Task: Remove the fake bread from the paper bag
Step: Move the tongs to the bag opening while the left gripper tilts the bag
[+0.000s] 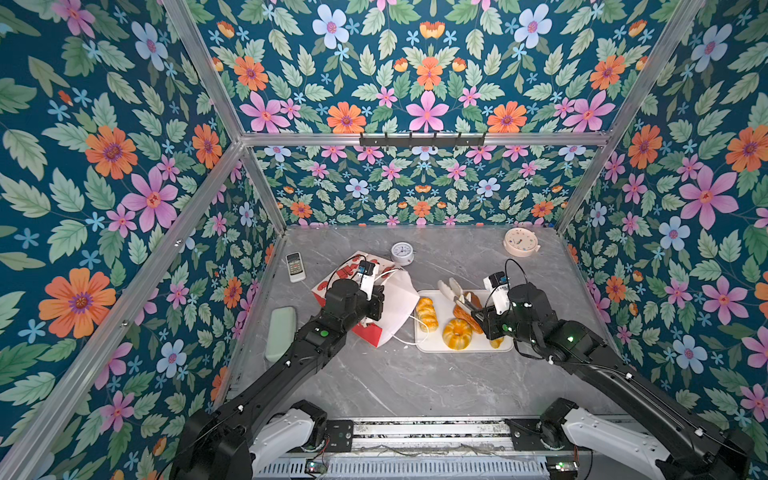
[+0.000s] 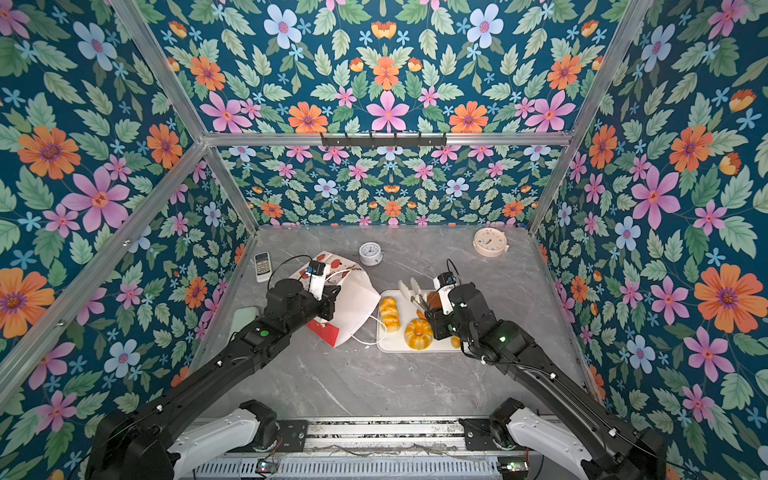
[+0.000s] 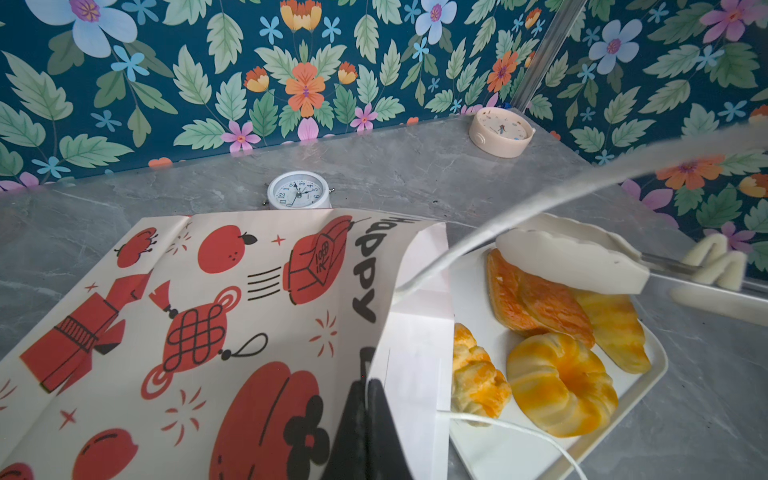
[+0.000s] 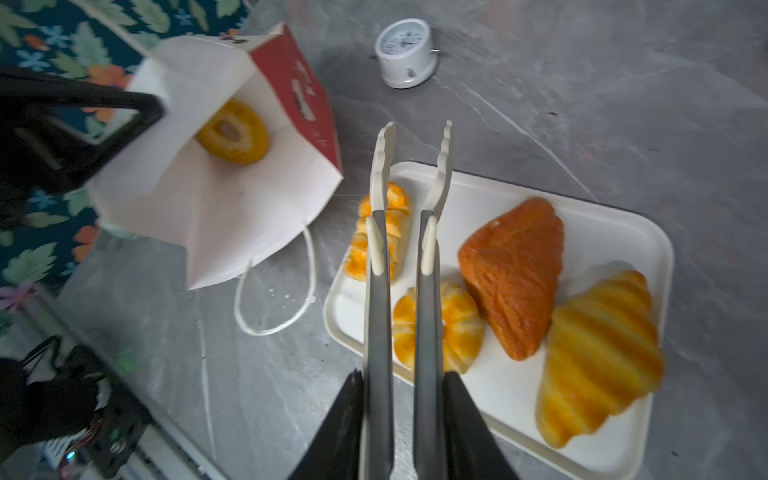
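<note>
Right gripper (image 4: 403, 382) is seen nearest the lens, pressed onto the handles of metal tongs (image 4: 379, 316). The white scalloped tong tips are spread and nothing is held between them. They hang over the white tray (image 4: 623, 232).

Left gripper (image 3: 368, 384) is pressed together, pinching the upper rim of the paper bag (image 3: 208, 311). The bag is laid on its side on the table, with its mouth held open towards the tray. A cord handle (image 4: 274, 307) is trailed on the table.

Fake bread: the ring bagel (image 4: 232, 133) is seen deep inside the bag, on the white inner wall. On the tray are the twist loaf (image 4: 397, 195), the fluted bun (image 4: 457, 328), the brown triangular pastry (image 4: 515, 274) and the croissant (image 4: 598, 353).

Handling, as judged: the bagel is taken to be light and probably slightly squashy, with a glossy skin that could slip. It is best gripped across one side of the ring, with one tip through the hole. The bag is thin paper, easily crumpled or dragged, so the rim pinch is needed.

Writing: "Happy" (image 3: 365, 282) is read on the bag, sideways, and small characters on a red motif are not legible. Numerals are seen on the alarm clock (image 3: 299, 195). No brand is made out.
</note>
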`<state>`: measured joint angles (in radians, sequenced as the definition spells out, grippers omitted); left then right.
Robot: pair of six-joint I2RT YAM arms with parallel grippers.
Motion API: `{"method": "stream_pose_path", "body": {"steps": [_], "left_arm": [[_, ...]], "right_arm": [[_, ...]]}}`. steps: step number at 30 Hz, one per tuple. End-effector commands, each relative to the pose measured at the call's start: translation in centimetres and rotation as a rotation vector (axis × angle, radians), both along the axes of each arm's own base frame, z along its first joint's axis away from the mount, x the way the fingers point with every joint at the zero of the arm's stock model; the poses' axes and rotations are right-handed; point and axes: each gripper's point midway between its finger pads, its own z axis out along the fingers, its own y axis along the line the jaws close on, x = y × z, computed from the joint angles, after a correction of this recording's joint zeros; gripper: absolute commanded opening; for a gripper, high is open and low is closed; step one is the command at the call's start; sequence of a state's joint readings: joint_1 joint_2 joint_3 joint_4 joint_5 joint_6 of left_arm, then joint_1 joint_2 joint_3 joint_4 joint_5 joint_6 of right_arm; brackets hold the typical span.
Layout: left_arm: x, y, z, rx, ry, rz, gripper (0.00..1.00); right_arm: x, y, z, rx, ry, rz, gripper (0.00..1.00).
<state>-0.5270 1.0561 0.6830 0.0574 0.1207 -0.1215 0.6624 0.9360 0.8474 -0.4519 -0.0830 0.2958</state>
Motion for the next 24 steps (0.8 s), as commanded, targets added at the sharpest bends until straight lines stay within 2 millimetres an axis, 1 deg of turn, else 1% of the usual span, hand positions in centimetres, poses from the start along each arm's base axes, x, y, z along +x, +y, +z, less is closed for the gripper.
{"method": "stream_pose_path", "body": {"steps": [1,3,6,10,13,14,18,21,24], "left_arm": [[0.0,0.2,-0.5,0.044,0.02,-0.004,0.0],[0.0,-0.1,-0.7,0.063,0.032,-0.02,0.0],[0.3,-0.3,-1.2,0.118,0.068,-0.037,0.0],[1.0,-0.7,-1.5,0.204,0.124,-0.057,0.0],[1.9,-0.8,-1.4,0.291,0.192,-0.063,0.0],[2.3,-0.9,-1.0,0.315,0.209,-0.062,0.0],[4.0,-1.3,-0.1,0.397,0.258,-0.054,0.0],[5.1,-2.0,-0.2,0.436,0.296,-0.063,0.0],[6.3,-2.7,-0.5,0.468,0.325,-0.065,0.0]], "right_arm": [[-1.8,4.3,2.6,0.103,-0.085,0.208,0.31],[-2.8,6.3,2.7,0.137,-0.075,0.295,0.31],[-2.7,8.3,1.5,0.188,-0.024,0.344,0.31],[-1.5,10.5,-0.9,0.212,0.022,0.363,0.31],[-0.2,11.9,-2.0,0.226,0.069,0.342,0.3],[0.0,12.4,-2.1,0.245,0.085,0.342,0.3],[0.4,13.7,-2.2,0.307,0.141,0.339,0.3],[0.6,14.1,-2.0,0.336,0.162,0.328,0.3],[0.3,14.3,-1.7,0.355,0.189,0.338,0.3]]}}
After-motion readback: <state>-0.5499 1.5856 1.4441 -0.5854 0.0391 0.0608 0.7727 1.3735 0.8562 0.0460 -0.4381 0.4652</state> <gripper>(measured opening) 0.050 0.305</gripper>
